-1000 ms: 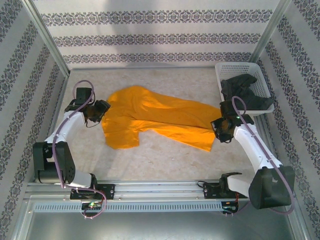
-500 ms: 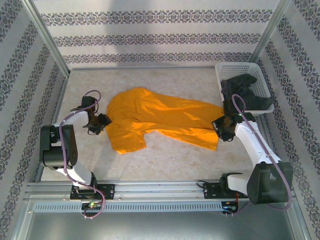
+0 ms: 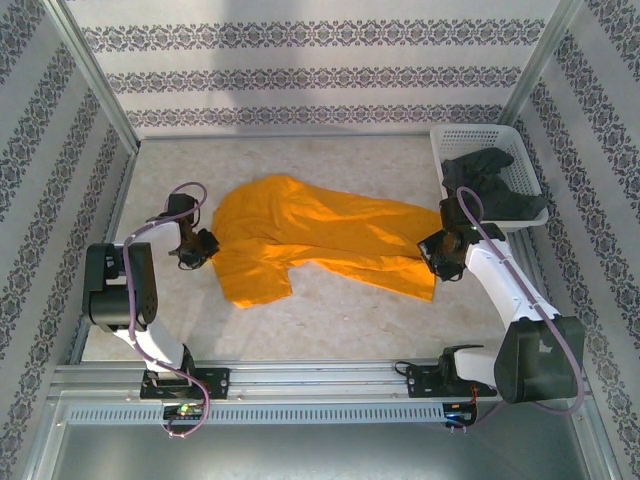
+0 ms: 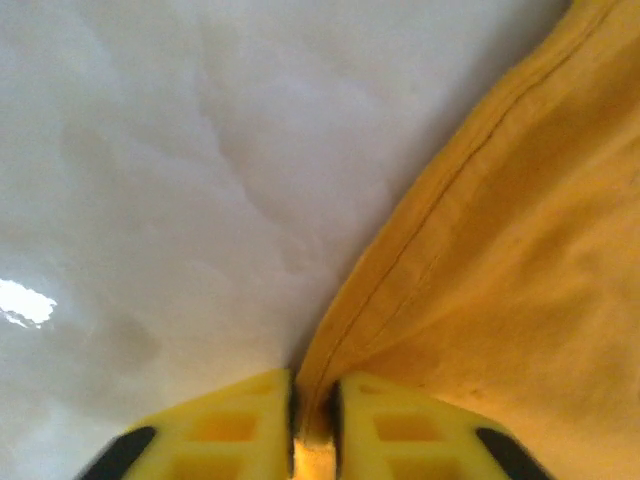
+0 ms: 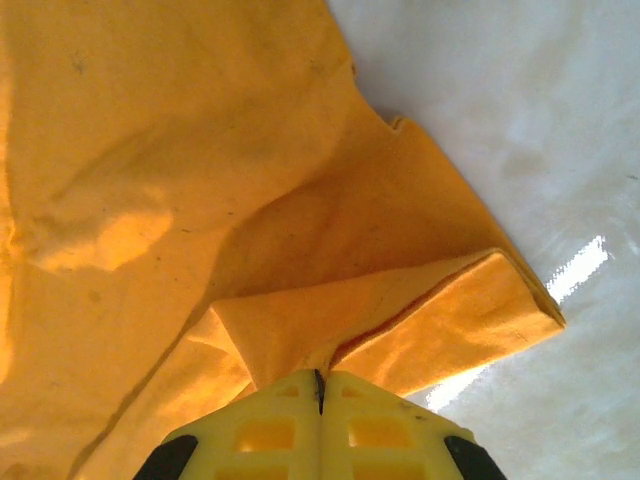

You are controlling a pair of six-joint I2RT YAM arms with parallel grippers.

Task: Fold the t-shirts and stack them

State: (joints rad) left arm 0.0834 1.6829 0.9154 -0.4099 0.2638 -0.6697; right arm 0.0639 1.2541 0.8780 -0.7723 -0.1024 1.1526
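Right wrist: right hand [image 5: 320, 380] clamps orange t-shirt [image 5: 150, 150].

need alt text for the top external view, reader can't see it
An orange-yellow t-shirt lies rumpled across the middle of a pale table, the left gripper at its left edge and the right gripper at its right edge. A dark grey t-shirt sits in a white basket at the far right corner.
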